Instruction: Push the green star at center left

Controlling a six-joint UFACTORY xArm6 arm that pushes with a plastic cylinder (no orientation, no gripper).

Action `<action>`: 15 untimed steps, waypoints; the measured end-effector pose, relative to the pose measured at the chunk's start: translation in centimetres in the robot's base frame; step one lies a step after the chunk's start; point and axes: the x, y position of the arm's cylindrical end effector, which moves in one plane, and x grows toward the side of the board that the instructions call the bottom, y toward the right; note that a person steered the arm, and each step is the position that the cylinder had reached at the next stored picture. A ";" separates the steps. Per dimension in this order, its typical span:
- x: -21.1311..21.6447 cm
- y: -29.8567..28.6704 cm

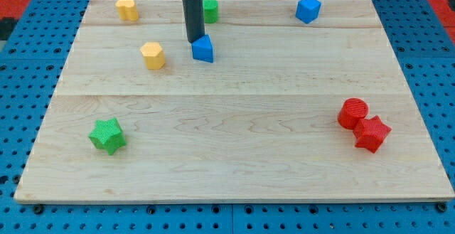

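Eight blocks sit on the bench (234,163), and my tip (194,41) touches down near the view's top, just left of a blue block (203,49), touching it or nearly so. The end effector is a bare rod with nothing to open or close, and it holds nothing; it can only shove. Behind the rod a green block (210,10) is partly hidden, its shape unclear. To the view's left of my tip lies a yellow block (153,55), and a second yellow block (127,8) sits near the top-left corner. Another blue block (308,9) rests at the top right. Two red blocks (353,113) (372,134) touch each other at the right edge. The green star (107,135) lies well apart from my tip, toward the view's lower left, untouched. Reaching it probably means travelling down and left, passing the nearer yellow block without nudging it.
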 end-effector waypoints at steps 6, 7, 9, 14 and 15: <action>18.9 -11.6; 16.9 -12.0; 16.7 -14.3; 8.1 -16.8; 7.8 -14.3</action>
